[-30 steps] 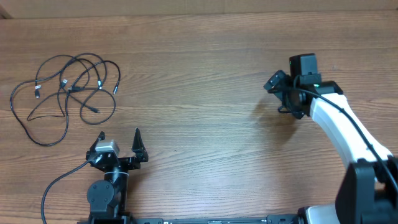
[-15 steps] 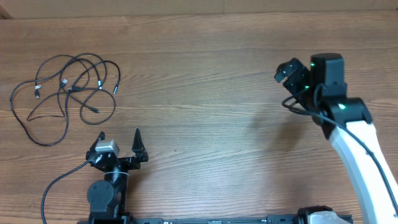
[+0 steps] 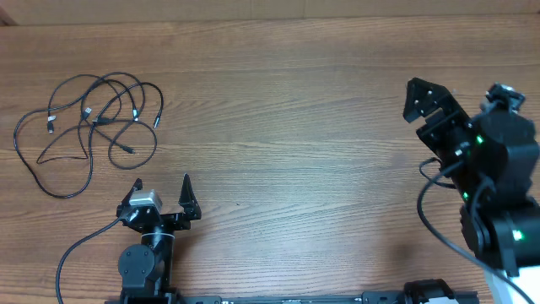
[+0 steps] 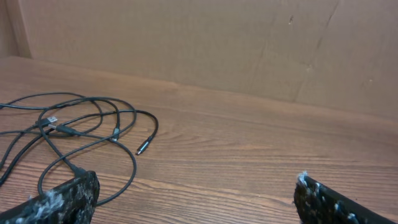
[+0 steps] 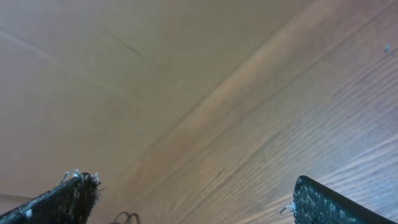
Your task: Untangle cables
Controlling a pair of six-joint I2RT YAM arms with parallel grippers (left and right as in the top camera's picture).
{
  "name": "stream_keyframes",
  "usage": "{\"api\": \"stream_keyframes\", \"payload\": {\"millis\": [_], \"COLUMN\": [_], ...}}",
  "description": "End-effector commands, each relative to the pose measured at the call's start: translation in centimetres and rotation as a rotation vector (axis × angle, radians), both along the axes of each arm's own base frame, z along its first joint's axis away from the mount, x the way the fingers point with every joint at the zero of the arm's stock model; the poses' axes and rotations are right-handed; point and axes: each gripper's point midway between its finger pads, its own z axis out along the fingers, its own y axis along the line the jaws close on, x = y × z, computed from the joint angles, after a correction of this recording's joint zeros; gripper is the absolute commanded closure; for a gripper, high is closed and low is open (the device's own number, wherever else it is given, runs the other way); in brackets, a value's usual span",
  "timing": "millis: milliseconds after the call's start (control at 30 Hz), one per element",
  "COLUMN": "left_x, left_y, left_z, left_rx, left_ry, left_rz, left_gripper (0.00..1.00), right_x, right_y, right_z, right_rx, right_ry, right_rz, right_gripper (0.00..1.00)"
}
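Observation:
The cables (image 3: 89, 127) lie as a loose tangle of thin black cords with small plug ends at the table's far left. In the left wrist view the cables (image 4: 81, 124) spread ahead and to the left, one loop running close by the left fingertip. My left gripper (image 3: 162, 181) rests near the front edge, just below the tangle, open and empty (image 4: 194, 186). My right gripper (image 3: 429, 103) is raised high at the right, far from the cords, open with nothing between its fingers (image 5: 193, 183). A small loop of cable (image 5: 124, 218) shows at that view's bottom edge.
The wooden table (image 3: 287, 143) stretches bare between the two arms. A cardboard wall (image 4: 249, 43) stands along the table's far edge. The right arm's black wrist (image 3: 506, 228) fills the lower right corner of the overhead view.
The right arm has swung to the right and risen toward the overhead camera, its gripper staying open. The left arm and the cables have not moved.

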Motion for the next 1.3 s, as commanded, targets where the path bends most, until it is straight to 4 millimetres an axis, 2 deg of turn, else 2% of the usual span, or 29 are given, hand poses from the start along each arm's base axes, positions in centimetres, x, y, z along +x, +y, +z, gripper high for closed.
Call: {"api": "stream_keyframes", "payload": {"millis": [0,133,333,467,700,1267], "left_x": [0.0,0.0,0.0,0.0,0.0,0.0], "left_y": [0.1,0.1,0.1,0.1,0.1,0.1], "left_z": [0.0,0.0,0.0,0.0,0.0,0.0], "left_rx": [0.024,0.024,0.024,0.024,0.024,0.024], "left_ry": [-0.002,-0.002,-0.002,-0.002,-0.002,-0.002], "left_rz": [0.007,0.007,0.007,0.007,0.007,0.007], "left_gripper": [0.01,0.00,0.00,0.01,0.00,0.00], "right_x": [-1.1,-1.4,-0.7,0.1,2.2,-1.1], "right_y": [0.0,0.0,0.1,0.2,0.4,0.0], "right_z": [1.4,1.7,0.7,-0.4,-3.5,-2.0], "right_rx": [0.001,0.002,-0.002,-0.005,-0.017,-0.013], "right_ry": [-0.052,-0.064,-0.027,0.012,0.116,0.086], "right_rz": [0.005,0.005,0.005,0.005,0.005,0.006], "right_gripper": [0.00,0.00,0.00,0.00,0.00,0.00]}}
